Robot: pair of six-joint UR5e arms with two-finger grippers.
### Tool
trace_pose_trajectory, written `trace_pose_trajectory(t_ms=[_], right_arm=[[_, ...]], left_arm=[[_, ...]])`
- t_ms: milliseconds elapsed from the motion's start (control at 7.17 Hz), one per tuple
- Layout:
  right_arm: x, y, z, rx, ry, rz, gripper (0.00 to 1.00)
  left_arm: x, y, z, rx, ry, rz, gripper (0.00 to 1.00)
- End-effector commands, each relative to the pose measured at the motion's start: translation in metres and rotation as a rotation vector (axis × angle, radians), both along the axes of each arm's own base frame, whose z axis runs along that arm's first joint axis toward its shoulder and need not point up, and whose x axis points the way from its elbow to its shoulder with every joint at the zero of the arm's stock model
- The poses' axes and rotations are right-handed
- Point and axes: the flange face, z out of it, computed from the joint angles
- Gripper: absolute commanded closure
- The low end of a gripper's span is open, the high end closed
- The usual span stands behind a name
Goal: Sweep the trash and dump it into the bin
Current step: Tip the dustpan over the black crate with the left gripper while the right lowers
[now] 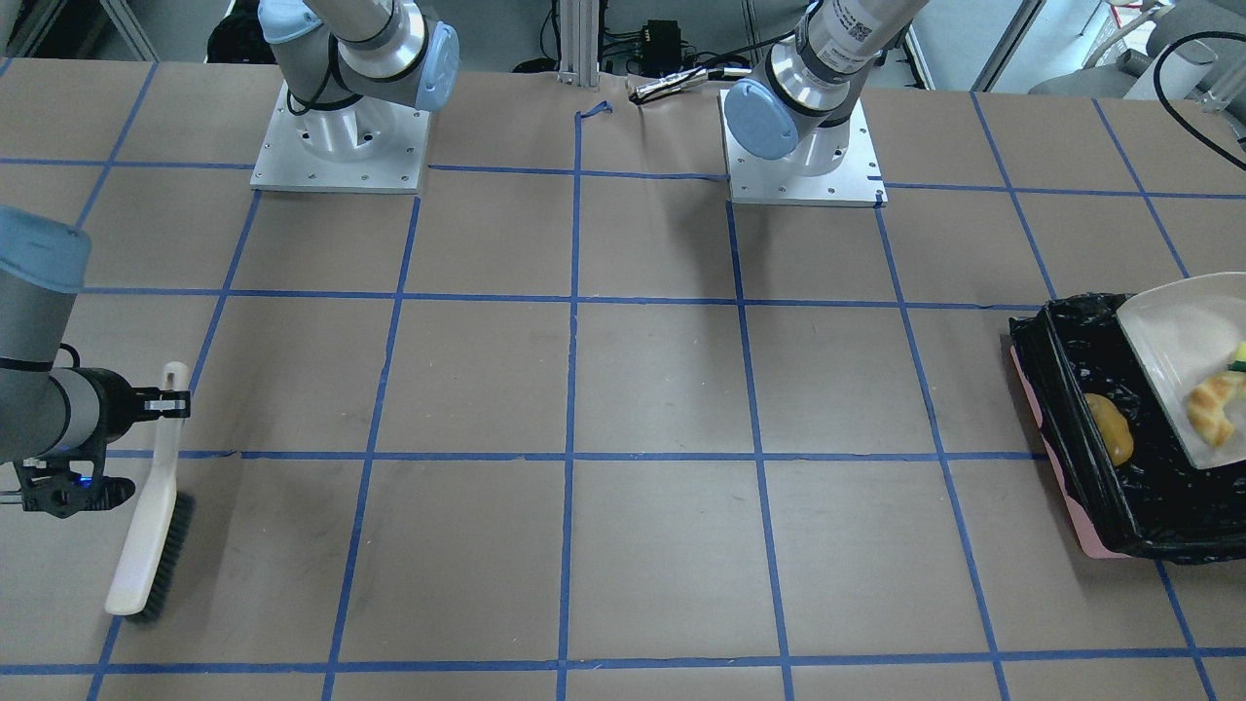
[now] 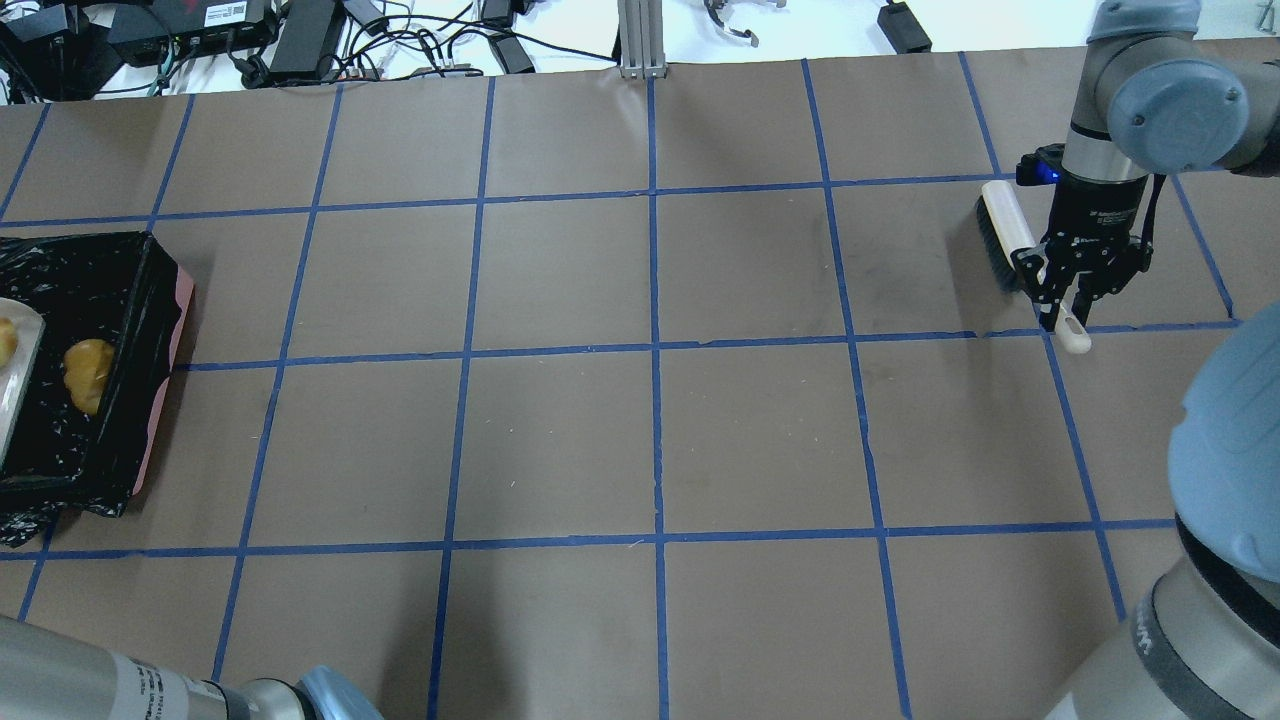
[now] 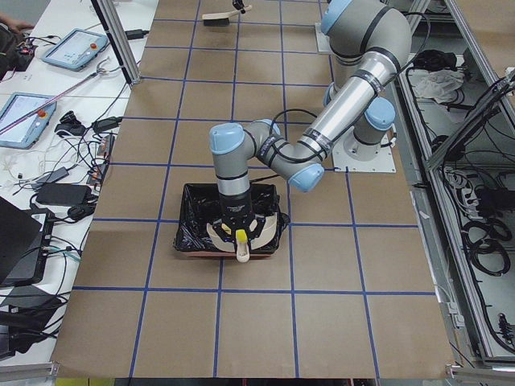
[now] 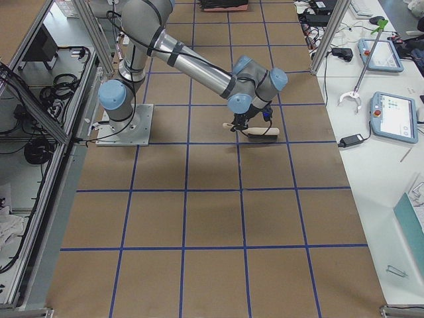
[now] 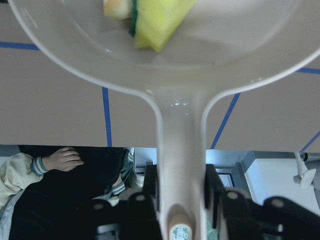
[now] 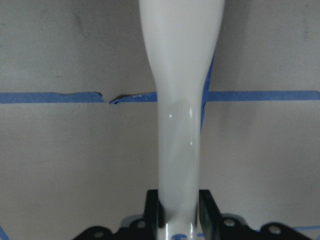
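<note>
Left gripper (image 5: pixel 181 187), clamped on the dustpan (image 1: pixel 1173 341), angles it over the bin (image 1: pixel 1061 389) for dumping; the lump (image 1: pixel 1110 428) lies inside. Right gripper (image 2: pixel 1063 315) clasps the brush (image 2: pixel 1003 235) well away.

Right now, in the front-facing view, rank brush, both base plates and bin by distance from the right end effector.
1. Brush, held by right end effector.
2. Right arm's base plate, upper left.
3. Left arm's base plate, upper centre-right.
4. Bin, far right.

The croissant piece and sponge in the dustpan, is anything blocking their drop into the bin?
Nothing visible does. The dustpan is held over the bin, and the croissant piece lies near its lip, the sponge back toward the handle, with only open black liner beneath. The amber lump already lies inside.
</note>
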Motion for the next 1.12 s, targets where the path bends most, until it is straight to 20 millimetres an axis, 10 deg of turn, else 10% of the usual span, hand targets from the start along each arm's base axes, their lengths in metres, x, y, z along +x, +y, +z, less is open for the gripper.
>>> trace_pose_trajectory(t_ms=[0,976], right_arm=[[0.0,0.0,0.0,-0.001,-0.003,0.001,0.38],[-0.001,-0.002,0.004,-0.009,0.001,0.002,0.35]], left_arm=[[-0.008,-0.006,0.01,0.022,-0.096,0.012,1.0],[-0.058,-0.037,0.078,0.061,-0.346,0.014,1.0]])
